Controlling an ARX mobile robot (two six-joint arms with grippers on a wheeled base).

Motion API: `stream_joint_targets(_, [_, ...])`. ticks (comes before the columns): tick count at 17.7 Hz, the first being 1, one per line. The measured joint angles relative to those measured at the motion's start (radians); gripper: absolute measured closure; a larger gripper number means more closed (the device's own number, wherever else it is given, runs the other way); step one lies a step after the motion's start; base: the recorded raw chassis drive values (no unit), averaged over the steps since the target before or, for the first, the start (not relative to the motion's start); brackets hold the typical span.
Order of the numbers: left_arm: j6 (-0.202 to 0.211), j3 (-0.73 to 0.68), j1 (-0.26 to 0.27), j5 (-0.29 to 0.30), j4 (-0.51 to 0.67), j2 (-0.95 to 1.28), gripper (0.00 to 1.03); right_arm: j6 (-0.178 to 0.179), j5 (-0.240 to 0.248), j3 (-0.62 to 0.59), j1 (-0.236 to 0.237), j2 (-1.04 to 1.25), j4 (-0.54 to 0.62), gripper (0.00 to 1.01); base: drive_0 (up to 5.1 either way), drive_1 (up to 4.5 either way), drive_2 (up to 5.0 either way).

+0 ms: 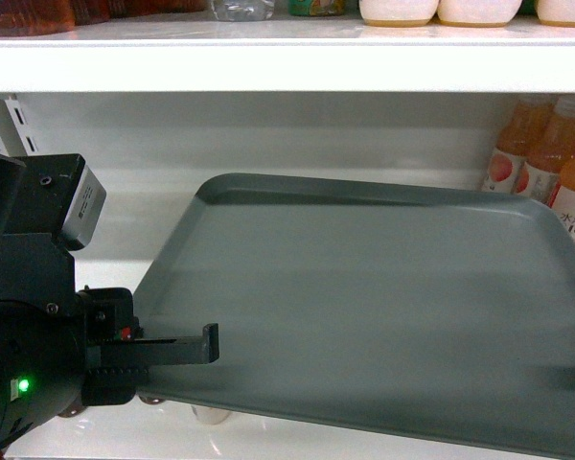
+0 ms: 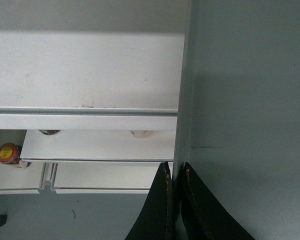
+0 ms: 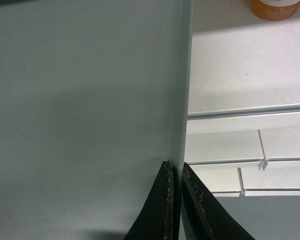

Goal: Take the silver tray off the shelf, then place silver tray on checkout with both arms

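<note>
- The silver tray looks like matt grey-green metal, smooth and plain.
- The shelf is glossy white painted metal.
- Gripper fingers are dull black, edges scuffed.

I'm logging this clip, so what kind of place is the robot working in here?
Probably a shop aisle: white shelf boards carry bottled juice and jars, while both grippers clamp the silver tray.
</note>
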Motion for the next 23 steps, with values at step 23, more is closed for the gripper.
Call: stream_joint_targets(23, [0.002,0.0,0.002,-0.006,0.003,0.003,1.0,0.003,0.0,0.002,0.005,0.002,0.001,0.98,0.1,-4.17,4.3])
